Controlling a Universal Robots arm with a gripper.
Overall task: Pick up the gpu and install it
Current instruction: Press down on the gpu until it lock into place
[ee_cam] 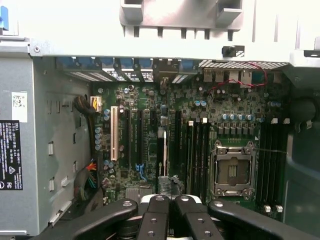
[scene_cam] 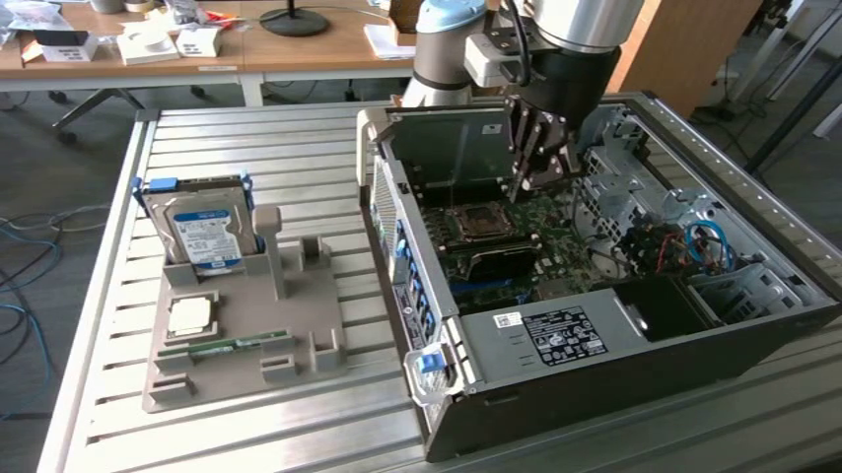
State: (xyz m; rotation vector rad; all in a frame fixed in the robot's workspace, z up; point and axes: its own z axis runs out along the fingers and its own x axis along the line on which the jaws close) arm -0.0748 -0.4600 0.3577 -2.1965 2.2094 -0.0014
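Note:
The gpu (ee_cam: pixel 161 150) appears edge-on in the wrist view as a thin dark card standing upright among the expansion slots of the green motherboard (ee_cam: pixel 135 100). My gripper (ee_cam: pixel 170 201) hangs right over its near end with the black fingers (ee_cam: pixel 155 212) pressed together. I cannot tell whether they touch the card. In the exterior view the gripper (scene_cam: pixel 539 180) reaches down into the open computer case (scene_cam: pixel 435 296), above the board beside the processor socket (scene_cam: pixel 476 219).
Left of the case a grey parts holder (scene_cam: pixel 310 296) carries a silver hard drive (scene_cam: pixel 204 232), a processor chip (scene_cam: pixel 191 315) and a memory stick (scene_cam: pixel 237 345). The power supply (scene_cam: pixel 559 335) fills the case's near end. Cables (scene_cam: pixel 697 241) lie at the exterior view's right.

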